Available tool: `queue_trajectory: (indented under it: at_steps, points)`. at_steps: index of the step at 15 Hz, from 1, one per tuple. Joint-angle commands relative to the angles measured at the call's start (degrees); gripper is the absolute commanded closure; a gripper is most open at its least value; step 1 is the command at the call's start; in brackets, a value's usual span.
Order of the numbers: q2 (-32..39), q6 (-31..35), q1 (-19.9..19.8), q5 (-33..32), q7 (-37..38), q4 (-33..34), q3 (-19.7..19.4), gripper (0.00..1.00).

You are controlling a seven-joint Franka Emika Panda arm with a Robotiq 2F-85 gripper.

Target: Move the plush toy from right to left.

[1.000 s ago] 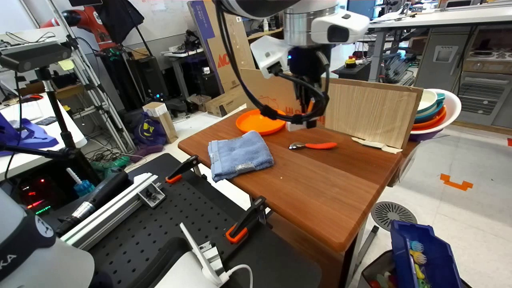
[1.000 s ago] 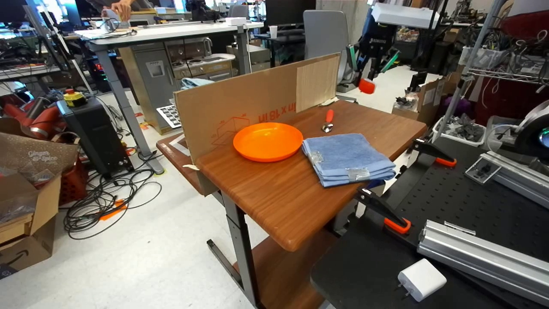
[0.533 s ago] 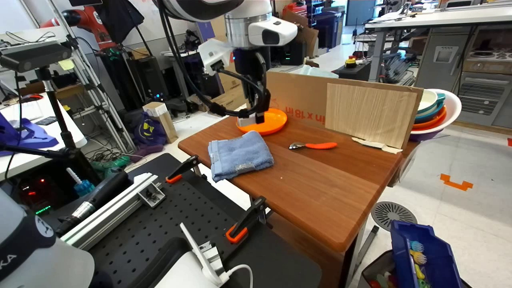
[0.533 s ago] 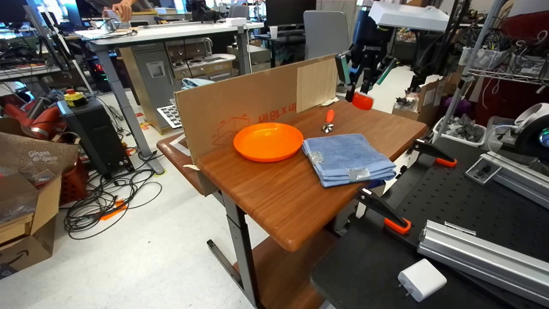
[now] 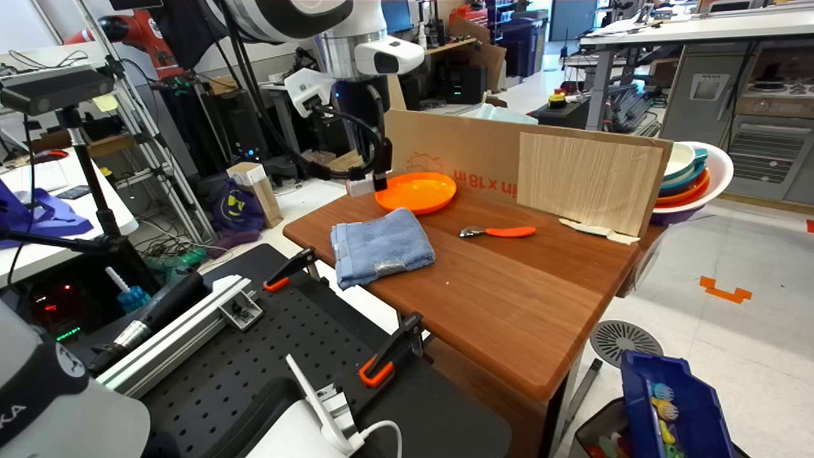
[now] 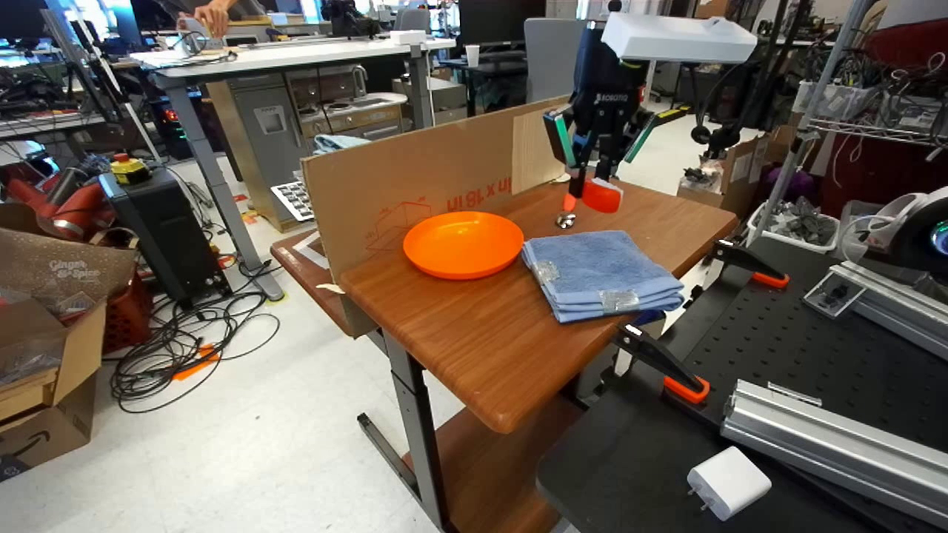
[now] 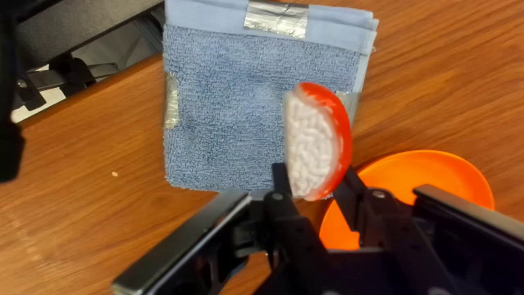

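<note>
The plush toy is a small roundish lump, white with a red-orange rim. In the wrist view the toy (image 7: 311, 141) sits between my fingertips and shows in front of the blue cloth. My gripper (image 7: 314, 180) is shut on it, one finger on each side. In an exterior view the toy (image 5: 360, 187) hangs under my gripper (image 5: 375, 180), left of the orange plate in the picture. In an exterior view the toy (image 6: 602, 197) is held in the air by my gripper (image 6: 591, 180), beside the orange-handled tool in the picture. Its exact height is hard to tell.
An orange plate (image 5: 425, 194) lies by the cardboard wall (image 6: 415, 174). A folded blue cloth (image 5: 383, 247) lies at the table's edge. A thin orange-handled tool (image 5: 502, 232) lies on the brown table (image 5: 502, 299). Black clamps (image 6: 659, 359) grip the table edge.
The arm has moved with the toy held: leftward in one picture, past the plate, and down and left in the other. The plate, cloth and tool have not moved.
</note>
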Motion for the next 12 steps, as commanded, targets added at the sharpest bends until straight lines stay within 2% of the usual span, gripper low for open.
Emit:
queue_trajectory:
  at_steps: [1,6,12]
  points:
    - [2.03,0.76,1.49,-3.60,4.70,1.25,0.96,0.92]
    - [6.64,0.74,4.74,-5.97,9.90,5.03,1.47,0.92]
    - [13.66,1.17,8.19,-7.17,14.70,11.91,0.33,0.92]
